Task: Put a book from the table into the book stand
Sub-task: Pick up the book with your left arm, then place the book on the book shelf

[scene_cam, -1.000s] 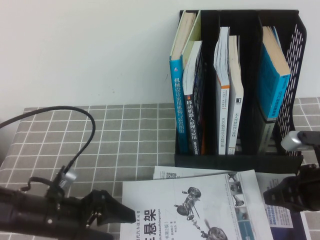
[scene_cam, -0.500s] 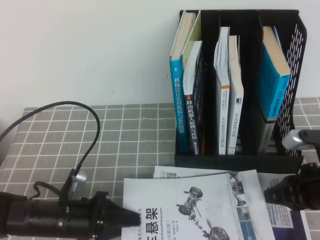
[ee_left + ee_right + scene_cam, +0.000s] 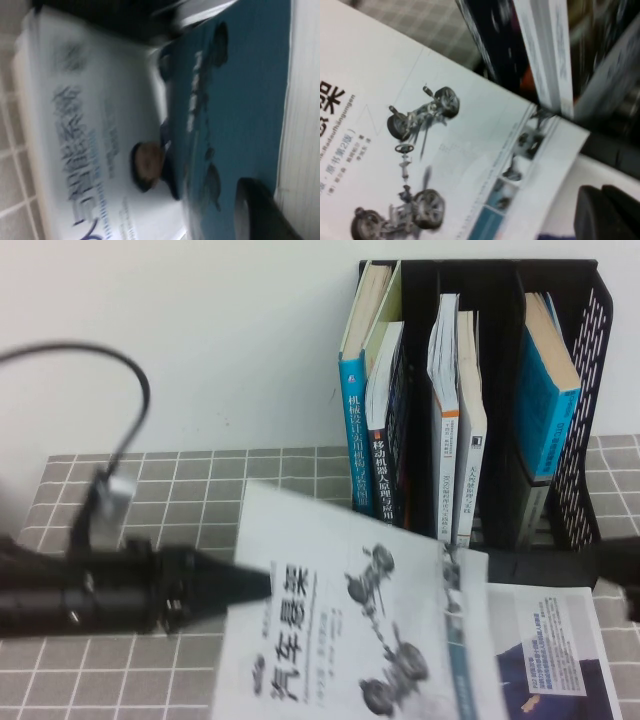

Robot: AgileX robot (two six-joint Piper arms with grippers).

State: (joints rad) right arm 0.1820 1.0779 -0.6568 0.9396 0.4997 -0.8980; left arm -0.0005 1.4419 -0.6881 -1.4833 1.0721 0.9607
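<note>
The book (image 3: 370, 630), white with a black title and a grey suspension drawing, is lifted off the table (image 3: 200, 500) and tilted, its far corner near the book stand (image 3: 590, 390). My left gripper (image 3: 258, 583) is shut on the book's left edge. In the left wrist view one finger (image 3: 260, 210) presses on the book's blue back cover (image 3: 235, 90). The right wrist view shows the book's cover (image 3: 420, 130). My right gripper (image 3: 607, 215) is shut and empty, beside the book's right corner; only a dark sliver of it (image 3: 634, 580) shows at the high view's right edge.
A white book with a suited man (image 3: 545, 640) lies on the table under the lifted book; it also shows in the left wrist view (image 3: 100, 140). The stand holds several upright books, among them a teal one (image 3: 352, 430). The right compartment has room beside a blue book (image 3: 548, 410).
My left gripper rose and carried the book's left edge up, so the book now tilts toward the stand. My right gripper drew back toward the right edge of the view.
</note>
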